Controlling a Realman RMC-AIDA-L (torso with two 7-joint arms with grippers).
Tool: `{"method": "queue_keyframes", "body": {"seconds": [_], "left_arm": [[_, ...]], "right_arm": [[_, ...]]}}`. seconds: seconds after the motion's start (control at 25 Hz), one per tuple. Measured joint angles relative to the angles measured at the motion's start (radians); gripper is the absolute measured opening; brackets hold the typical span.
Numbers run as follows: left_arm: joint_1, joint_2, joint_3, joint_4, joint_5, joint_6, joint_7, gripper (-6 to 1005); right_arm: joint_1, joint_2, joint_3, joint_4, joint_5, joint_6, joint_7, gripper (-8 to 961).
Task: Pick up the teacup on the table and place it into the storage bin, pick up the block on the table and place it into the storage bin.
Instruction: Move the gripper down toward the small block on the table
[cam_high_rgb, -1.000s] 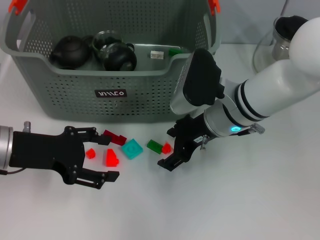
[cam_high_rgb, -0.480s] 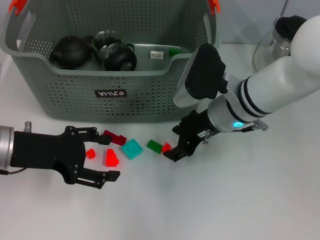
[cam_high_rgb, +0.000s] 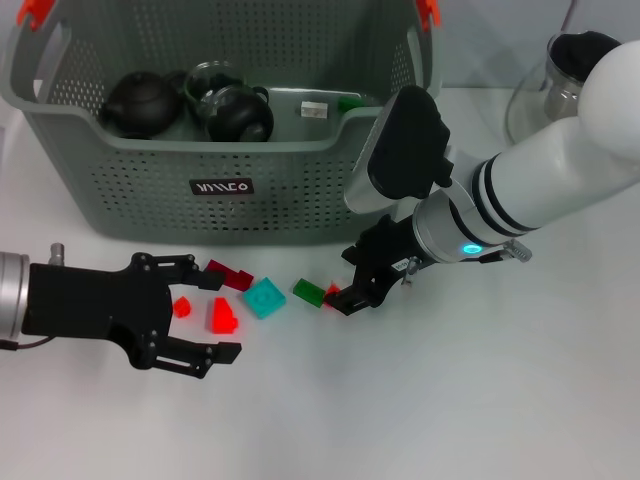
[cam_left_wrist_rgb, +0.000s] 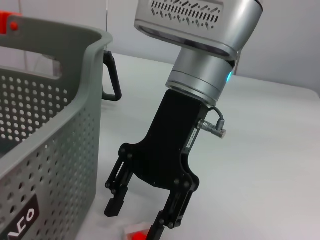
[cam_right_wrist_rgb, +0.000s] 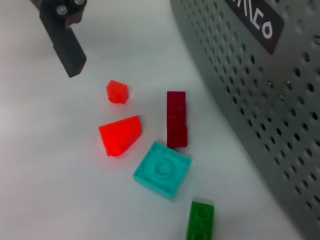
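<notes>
The grey-green storage bin (cam_high_rgb: 150, 190) stands at the back and also shows in the right wrist view (cam_right_wrist_rgb: 260, 100). Dark teaware (cam_high_rgb: 238, 112) lies inside it. Loose blocks lie in front of it: a small red block (cam_high_rgb: 332, 292), a green one (cam_high_rgb: 308, 292), a teal one (cam_high_rgb: 264, 297), a dark red one (cam_high_rgb: 230, 275) and a red wedge (cam_high_rgb: 221, 315). My right gripper (cam_high_rgb: 350, 292) is open, low over the table, and its jaws straddle the small red block (cam_left_wrist_rgb: 135, 232). My left gripper (cam_high_rgb: 220, 316) is open well above the red wedge at the front left.
A glass teapot (cam_high_rgb: 540, 90) stands at the back right, behind my right arm. Another small red block (cam_high_rgb: 181, 306) lies on the table below my left gripper. White table stretches along the front and right.
My right gripper has moved back and to the right, closer to the small red block, and now stands over it. My left arm has not moved.
</notes>
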Motion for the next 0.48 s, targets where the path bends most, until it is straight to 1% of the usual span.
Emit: {"method": "queue_keyframes", "body": {"seconds": [0.48], "left_arm": [[-0.005, 0.001, 0.0, -0.005, -0.004, -0.002, 0.0, 904]], "right_arm": [[0.002, 0.001, -0.001, 0.01, 0.001, -0.001, -0.006, 695]]}}
